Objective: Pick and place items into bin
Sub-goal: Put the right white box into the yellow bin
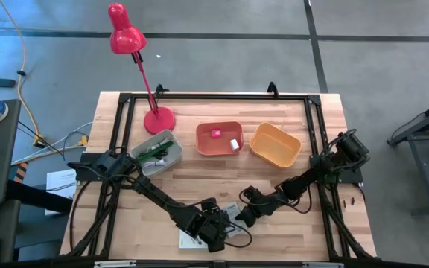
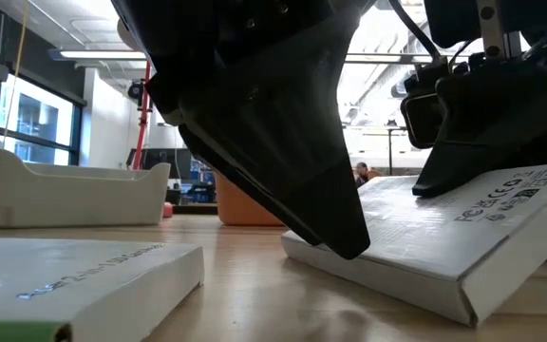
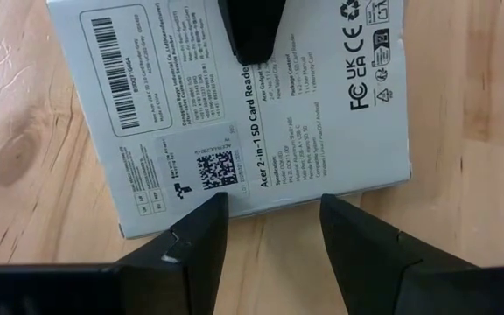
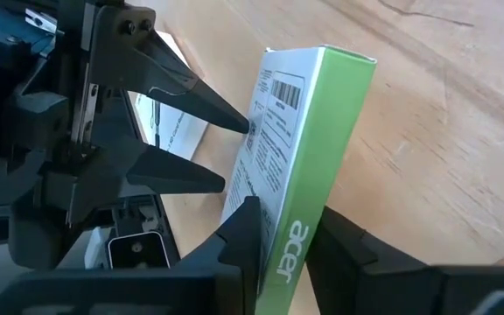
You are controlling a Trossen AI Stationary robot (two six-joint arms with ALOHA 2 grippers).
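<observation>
Fingers of the right gripper are pinching the green edge of a white box, which lies near the front edge of the desk. Left gripper hovers open just beside that box; the bins are well apart, toward the back.

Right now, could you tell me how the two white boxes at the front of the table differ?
The tilted box has one edge raised off the table; the flat box lies fully down. The right gripper grips the tilted box by its green edge, the left gripper open at its label; no gripper holds the flat box. Both are white with a green side.
</observation>
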